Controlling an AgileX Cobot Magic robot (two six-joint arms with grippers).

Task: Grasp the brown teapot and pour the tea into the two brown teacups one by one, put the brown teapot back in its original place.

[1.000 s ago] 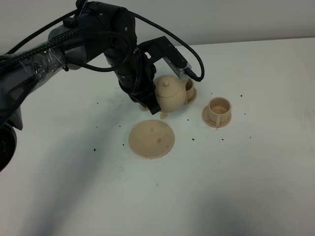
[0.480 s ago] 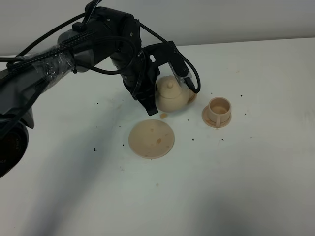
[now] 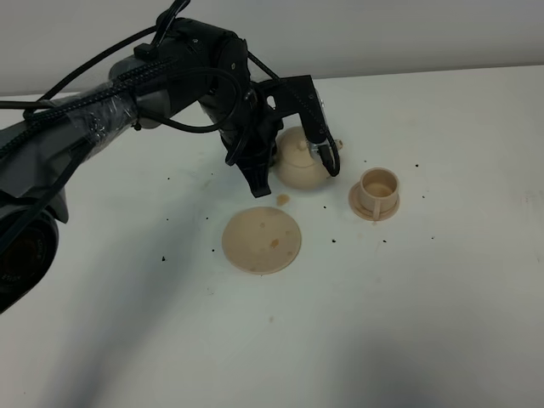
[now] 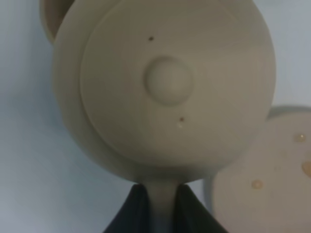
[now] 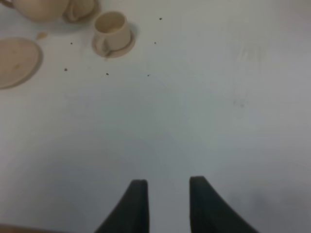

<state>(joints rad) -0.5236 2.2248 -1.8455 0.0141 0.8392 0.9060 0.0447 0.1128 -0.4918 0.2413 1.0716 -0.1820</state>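
Note:
My left gripper [image 3: 269, 170] is shut on the loop handle of the brown teapot [image 3: 297, 166], holding it just behind the flat saucer [image 3: 262, 240]. In the left wrist view the lid and its knob face the camera on the teapot [image 4: 165, 87], and both fingers [image 4: 138, 211] clamp the handle. One brown teacup [image 3: 378, 192] stands to the teapot's right. The other teacup [image 5: 80, 8] sits behind the teapot, largely hidden in the high view; its rim [image 4: 47, 19] shows by the teapot's far side. My right gripper [image 5: 167, 194] is open over bare table.
The white table [image 3: 425, 323] carries small dark specks and a tan spot [image 3: 282, 199] between teapot and saucer. The left arm's black cables loop over the teapot. The saucer [image 5: 17, 60] bears a few droplets.
The left wrist has swung round and moved slightly sideways. The teapot has shifted a little towards the back and now covers more of the far teacup. The near teacup and saucer stayed put.

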